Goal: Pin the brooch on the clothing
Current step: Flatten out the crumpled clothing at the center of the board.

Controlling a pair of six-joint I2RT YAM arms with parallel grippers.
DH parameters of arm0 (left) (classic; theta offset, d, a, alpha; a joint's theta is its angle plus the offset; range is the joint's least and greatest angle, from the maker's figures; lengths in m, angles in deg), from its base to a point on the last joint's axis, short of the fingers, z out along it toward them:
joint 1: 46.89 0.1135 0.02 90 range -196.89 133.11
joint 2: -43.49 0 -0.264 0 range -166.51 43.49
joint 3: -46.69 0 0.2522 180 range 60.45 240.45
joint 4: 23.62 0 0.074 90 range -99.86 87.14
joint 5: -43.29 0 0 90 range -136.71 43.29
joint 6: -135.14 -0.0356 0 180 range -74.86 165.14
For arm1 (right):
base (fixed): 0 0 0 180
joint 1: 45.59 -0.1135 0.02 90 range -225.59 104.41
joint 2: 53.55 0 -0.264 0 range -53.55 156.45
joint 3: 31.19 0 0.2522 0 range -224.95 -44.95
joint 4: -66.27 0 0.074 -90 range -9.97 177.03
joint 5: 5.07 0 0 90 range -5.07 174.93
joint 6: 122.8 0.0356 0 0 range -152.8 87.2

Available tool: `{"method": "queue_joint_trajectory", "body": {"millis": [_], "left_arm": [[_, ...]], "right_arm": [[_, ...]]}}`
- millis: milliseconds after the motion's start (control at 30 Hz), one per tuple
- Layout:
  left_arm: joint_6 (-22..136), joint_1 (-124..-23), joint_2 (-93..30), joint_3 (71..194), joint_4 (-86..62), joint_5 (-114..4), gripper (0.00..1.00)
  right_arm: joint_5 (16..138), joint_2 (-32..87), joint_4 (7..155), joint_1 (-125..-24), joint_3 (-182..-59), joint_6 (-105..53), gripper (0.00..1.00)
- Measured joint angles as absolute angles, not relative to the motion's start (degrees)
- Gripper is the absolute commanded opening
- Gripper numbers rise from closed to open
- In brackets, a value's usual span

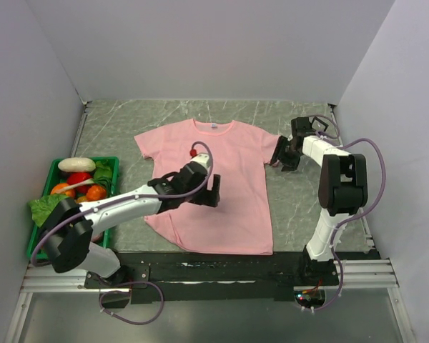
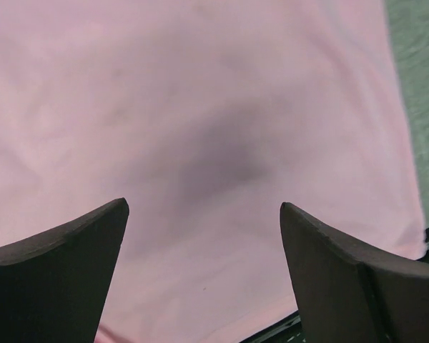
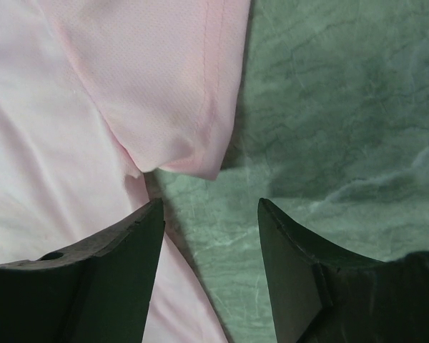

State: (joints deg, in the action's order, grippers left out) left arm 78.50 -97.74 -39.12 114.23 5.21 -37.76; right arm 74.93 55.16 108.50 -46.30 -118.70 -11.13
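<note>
The clothing (image 1: 222,161), a light pink T-shirt, lies flat in the middle of the table with its white neck label at the far side. No brooch shows on its chest. My left gripper (image 1: 211,194) hovers over the lower half of the clothing (image 2: 200,107); it (image 2: 204,207) is open with only fabric showing between the fingers. My right gripper (image 1: 281,158) is at the shirt's right sleeve (image 3: 164,93) and stands open (image 3: 211,204) over bare table beside the sleeve hem.
A green basket (image 1: 116,187) of vegetables and fruit stands at the left edge of the table. Grey walls close in the left, back and right sides. A black rail (image 1: 222,261) runs along the near edge, just below the shirt's hem.
</note>
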Motion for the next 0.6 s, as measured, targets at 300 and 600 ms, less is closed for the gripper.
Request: {"method": "queue_joint_trajectory", "body": {"millis": [300,600], "left_arm": [[84.5,-94.8,-34.9,104.9,8.6,-37.1,0.87],[88.5,-90.4,-29.3,101.6,13.4,-30.8,0.79]], "right_arm": [[74.1,55.8,108.0,-46.3,-118.9,-10.3,0.62],[74.1,55.8,107.8,-46.3,-118.9,-10.3,0.62]]}}
